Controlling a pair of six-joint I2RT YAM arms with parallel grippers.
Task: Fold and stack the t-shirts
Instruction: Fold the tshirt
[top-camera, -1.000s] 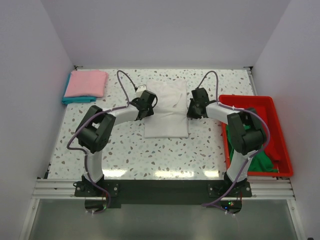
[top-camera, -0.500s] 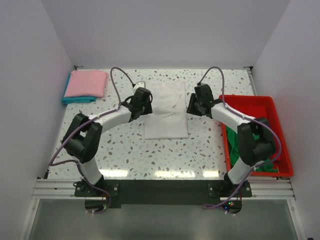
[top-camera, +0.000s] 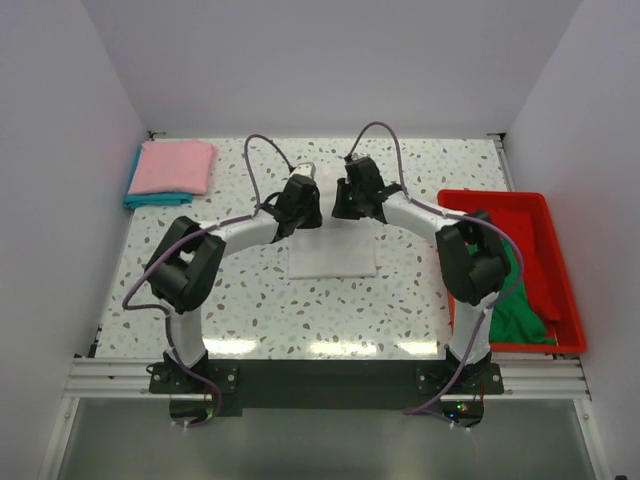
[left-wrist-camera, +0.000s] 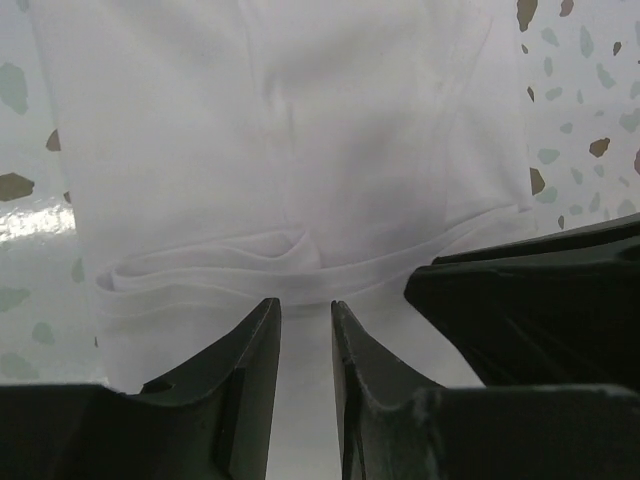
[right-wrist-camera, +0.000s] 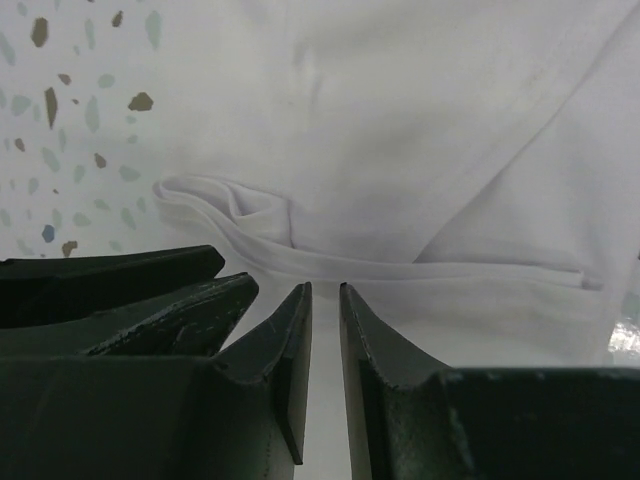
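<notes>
Above the white t-shirt (top-camera: 332, 262), left claw (left-wrist-camera: 305, 322) and right claw (right-wrist-camera: 325, 300) each hold nothing, nearly closed.

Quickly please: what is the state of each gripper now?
Left gripper: closed, empty above the white shirt.
Right gripper: closed, empty above the same shirt.
</notes>
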